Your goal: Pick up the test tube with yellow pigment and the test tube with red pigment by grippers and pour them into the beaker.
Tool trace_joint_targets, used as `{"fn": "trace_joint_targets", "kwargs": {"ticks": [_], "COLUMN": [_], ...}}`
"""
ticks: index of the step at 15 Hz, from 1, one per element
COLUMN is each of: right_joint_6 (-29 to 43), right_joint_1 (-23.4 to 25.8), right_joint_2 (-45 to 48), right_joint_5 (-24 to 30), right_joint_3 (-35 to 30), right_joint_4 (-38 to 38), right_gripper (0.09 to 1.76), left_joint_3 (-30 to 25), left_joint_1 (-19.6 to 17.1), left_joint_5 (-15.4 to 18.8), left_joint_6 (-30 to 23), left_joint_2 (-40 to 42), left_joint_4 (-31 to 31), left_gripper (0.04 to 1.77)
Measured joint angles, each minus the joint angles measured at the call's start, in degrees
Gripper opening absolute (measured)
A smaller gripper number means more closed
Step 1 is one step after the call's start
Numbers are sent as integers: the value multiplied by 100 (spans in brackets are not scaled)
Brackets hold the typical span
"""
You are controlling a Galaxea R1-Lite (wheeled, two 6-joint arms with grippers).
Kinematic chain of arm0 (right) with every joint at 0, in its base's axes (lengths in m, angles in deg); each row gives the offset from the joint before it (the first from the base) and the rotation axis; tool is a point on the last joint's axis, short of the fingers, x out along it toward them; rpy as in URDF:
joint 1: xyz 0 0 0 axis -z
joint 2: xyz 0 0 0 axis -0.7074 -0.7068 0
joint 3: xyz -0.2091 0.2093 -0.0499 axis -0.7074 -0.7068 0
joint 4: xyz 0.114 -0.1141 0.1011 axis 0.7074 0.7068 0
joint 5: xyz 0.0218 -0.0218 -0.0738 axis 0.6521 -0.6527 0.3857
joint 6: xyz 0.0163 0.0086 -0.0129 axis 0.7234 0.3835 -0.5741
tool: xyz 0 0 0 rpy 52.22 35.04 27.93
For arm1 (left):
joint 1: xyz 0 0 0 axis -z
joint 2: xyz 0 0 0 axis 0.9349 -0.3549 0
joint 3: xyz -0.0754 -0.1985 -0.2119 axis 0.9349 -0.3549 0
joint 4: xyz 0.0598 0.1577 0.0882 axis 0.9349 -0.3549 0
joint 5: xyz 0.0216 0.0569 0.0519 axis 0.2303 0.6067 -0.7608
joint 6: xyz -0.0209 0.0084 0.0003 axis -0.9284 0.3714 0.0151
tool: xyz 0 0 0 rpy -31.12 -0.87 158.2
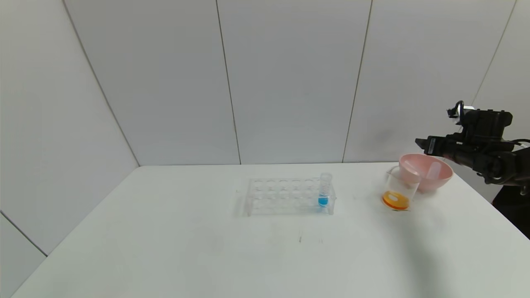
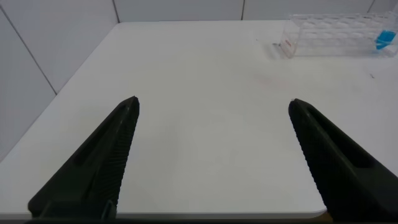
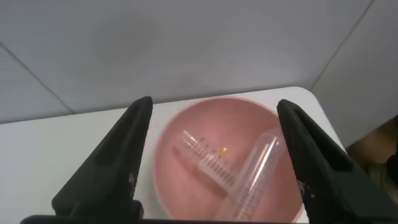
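two tubes [image 3: 230, 171] in bowl [image 1: 439, 177], beaker [image 1: 399, 189] beside it, rack [image 1: 285, 196] left

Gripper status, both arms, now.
Left gripper: open, empty, over the bare table.
Right gripper: open, empty, above the pink bowl with two emptied test tubes in it.

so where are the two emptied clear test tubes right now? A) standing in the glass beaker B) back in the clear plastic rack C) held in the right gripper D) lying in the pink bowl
D: two clear test tubes lie crossed inside the pink bowl, below the open, empty right gripper; the clear plastic rack holds only the blue-liquid tube.
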Motion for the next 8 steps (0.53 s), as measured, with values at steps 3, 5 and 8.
{"fn": "trace_joint_targets", "kwargs": {"ticks": [3, 5, 8], "right_joint_6": [156, 172, 177], "right_joint_1": [-496, -853, -1323], "right_joint_2": [377, 761, 1529], "right_joint_5": [-11, -9, -7], "right_joint_3": [-341, -802, -1679], "right_joint_4": [13, -22, -69], "right_gripper": [152, 157, 161], "left_joint_3": [0, 0, 0], "left_joint_1": [0, 0, 0], "left_joint_5": [-2, -2, -2], "left_joint_6": [0, 0, 0], "left_joint_2": [0, 0, 0], "left_joint_4": [0, 0, 0], "left_gripper": [172, 172, 172]}}
